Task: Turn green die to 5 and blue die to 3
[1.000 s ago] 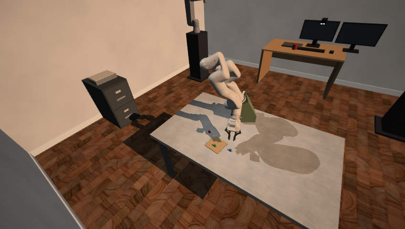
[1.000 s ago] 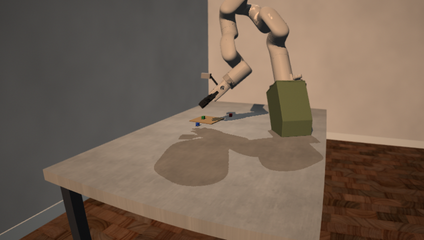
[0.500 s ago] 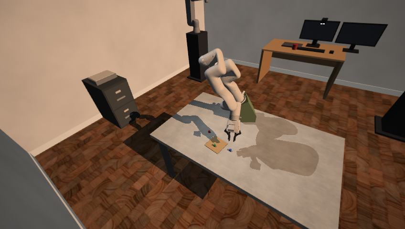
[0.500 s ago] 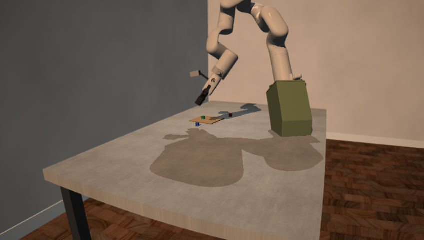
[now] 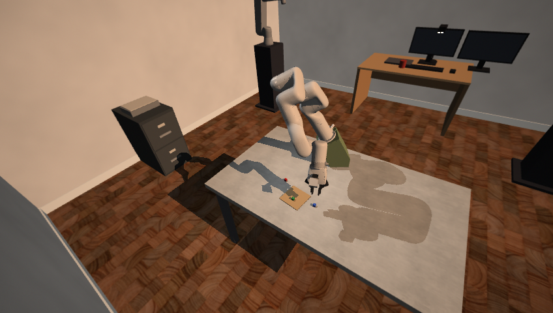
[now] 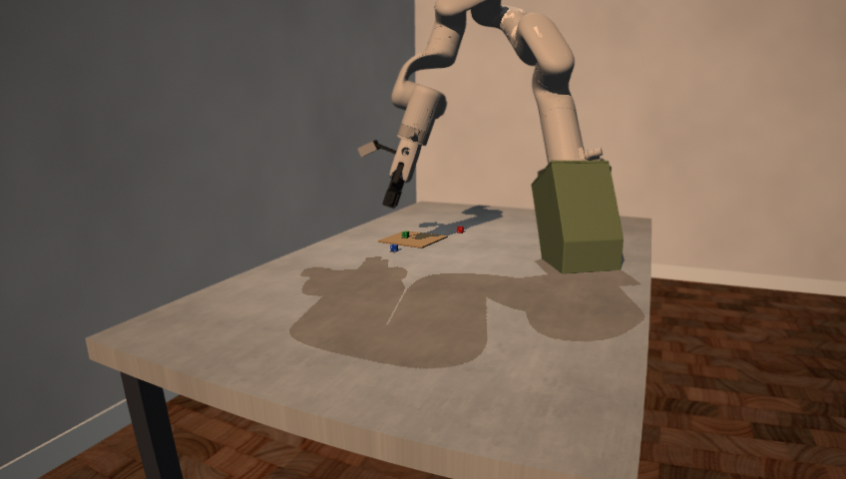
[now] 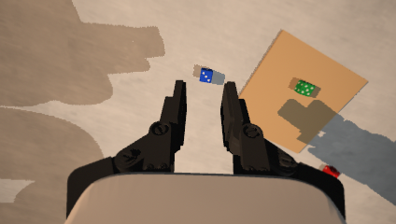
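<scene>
Blue die (image 5: 314, 205) (image 6: 394, 248) (image 7: 206, 76) next, imo: our empty, part-open pincer (image 5: 317, 190) (image 6: 389, 205) (image 7: 204, 95) should descend centred, clear of the mat's (image 5: 298, 206) (image 6: 422, 243) (image 7: 275, 61) near edge.

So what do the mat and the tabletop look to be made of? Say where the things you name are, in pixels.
The mat (image 5: 300, 203) (image 6: 422, 242) (image 7: 275, 70): perhaps cork or thin board, matte; it is plain tan with crisp straight edges. The tabletop (image 5: 388, 263) (image 6: 237, 338) (image 7: 154, 14): possibly concrete or stone-look laminate, dull; its grey is mottled, though the front edge shows wood-like streaks.
</scene>
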Controlling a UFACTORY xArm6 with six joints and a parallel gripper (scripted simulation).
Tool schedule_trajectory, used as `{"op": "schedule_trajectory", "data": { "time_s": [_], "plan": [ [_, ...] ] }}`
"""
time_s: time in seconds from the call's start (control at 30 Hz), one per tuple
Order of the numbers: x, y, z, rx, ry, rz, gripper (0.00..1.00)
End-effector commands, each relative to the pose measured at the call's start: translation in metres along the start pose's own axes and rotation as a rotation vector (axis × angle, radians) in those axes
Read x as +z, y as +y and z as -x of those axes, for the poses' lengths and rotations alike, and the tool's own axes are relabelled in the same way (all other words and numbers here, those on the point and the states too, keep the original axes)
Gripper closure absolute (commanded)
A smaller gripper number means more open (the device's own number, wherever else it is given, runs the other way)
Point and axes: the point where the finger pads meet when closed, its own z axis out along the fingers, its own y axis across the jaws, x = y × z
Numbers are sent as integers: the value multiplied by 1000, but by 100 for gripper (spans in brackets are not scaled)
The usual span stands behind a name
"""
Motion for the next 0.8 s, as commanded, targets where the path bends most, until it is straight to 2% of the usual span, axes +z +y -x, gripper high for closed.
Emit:
{"op": "schedule_trajectory", "data": {
  "time_s": [0.0,0.33,0.6,0.63,0.77],
  "plan": [
    [-1,1,-7,-12,-168,33,69],
    [-2,1,-17,-10,-317,34,69],
    [-3,0,-18,-10,-337,29,69],
    [-3,0,-18,-10,-337,29,0],
    [-3,0,-18,-10,-337,29,0]
  ]
}}
